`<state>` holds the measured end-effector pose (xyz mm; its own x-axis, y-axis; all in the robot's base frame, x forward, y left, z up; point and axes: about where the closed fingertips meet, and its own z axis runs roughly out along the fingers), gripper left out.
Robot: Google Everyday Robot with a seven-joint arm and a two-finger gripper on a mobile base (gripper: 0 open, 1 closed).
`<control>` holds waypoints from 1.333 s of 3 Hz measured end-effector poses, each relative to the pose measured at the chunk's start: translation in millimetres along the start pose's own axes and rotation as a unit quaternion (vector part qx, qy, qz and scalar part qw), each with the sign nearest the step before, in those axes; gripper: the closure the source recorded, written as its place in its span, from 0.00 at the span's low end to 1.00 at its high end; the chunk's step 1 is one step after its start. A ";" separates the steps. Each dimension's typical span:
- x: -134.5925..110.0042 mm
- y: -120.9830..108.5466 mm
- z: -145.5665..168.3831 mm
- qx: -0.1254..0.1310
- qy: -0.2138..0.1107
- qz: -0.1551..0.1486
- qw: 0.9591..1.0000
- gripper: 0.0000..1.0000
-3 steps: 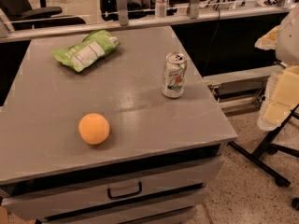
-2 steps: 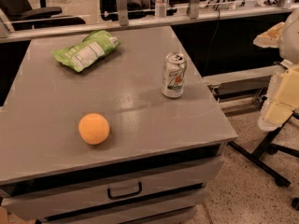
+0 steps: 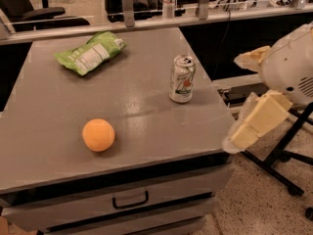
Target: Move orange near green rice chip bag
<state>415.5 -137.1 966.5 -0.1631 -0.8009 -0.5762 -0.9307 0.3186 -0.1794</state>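
Note:
The orange (image 3: 98, 135) is a smooth round fruit lying on the grey table (image 3: 146, 131), near the front left. The green rice chip bag (image 3: 90, 52) is wrinkly with a white label and lies at the back left of the table, well apart from the orange. My gripper (image 3: 244, 136) is at the right, off the table's right edge and below the white arm housing (image 3: 293, 67). It is well above tabletop height and holds nothing that I can see. It is far from the orange.
A silver-green soda can (image 3: 182, 78) stands upright on the right side of the table. A drawer with a handle (image 3: 130, 199) is under the front edge. A black stand's legs (image 3: 279, 165) are on the floor at the right. Chairs and a railing are behind.
The arm and gripper have moved left and slightly down, closer to the table's right edge. The orange, bag and can have not moved.

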 end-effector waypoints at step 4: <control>-73.4 41.3 56.6 0.004 -0.153 0.047 0.987 0.00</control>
<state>407.5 -36.5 956.2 -0.1415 -0.5775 -0.8040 -0.9136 0.3889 -0.1186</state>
